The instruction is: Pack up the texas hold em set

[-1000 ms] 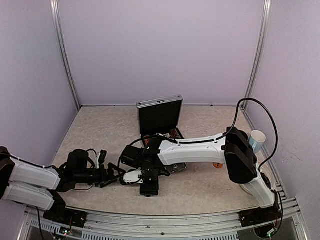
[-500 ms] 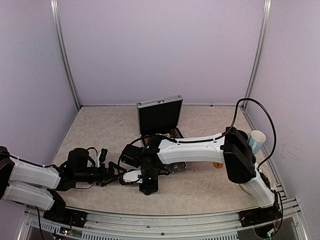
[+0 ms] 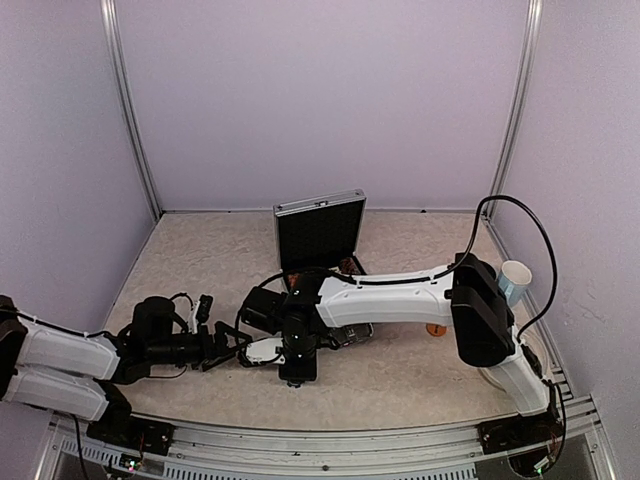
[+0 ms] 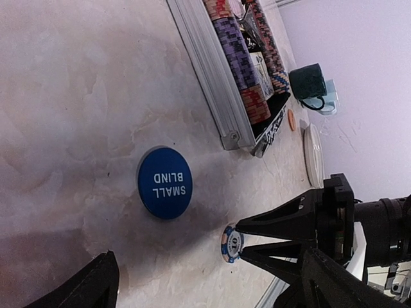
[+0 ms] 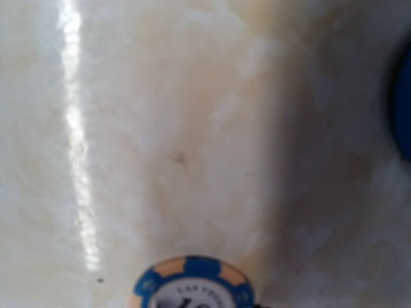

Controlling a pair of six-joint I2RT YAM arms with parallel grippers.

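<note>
Poker chip [image 4: 232,242], blue and white, lies on the marbled surface [image 4: 70,102], pinched at its rim between both fingertips of the right end effector [image 4: 239,238]. Just beyond those tips lies a blue "SMALL BLIND" button [image 4: 165,183]. Farther past it stands the ribbed silver aluminium case [image 4: 212,83], lid up, chip rows [image 4: 239,61] inside. Left end effector [image 3: 232,348] sits low, close beside the right one and facing it, fingers spread wide, holding nothing. A dark mug [image 4: 308,82] sits beyond the case.
</note>
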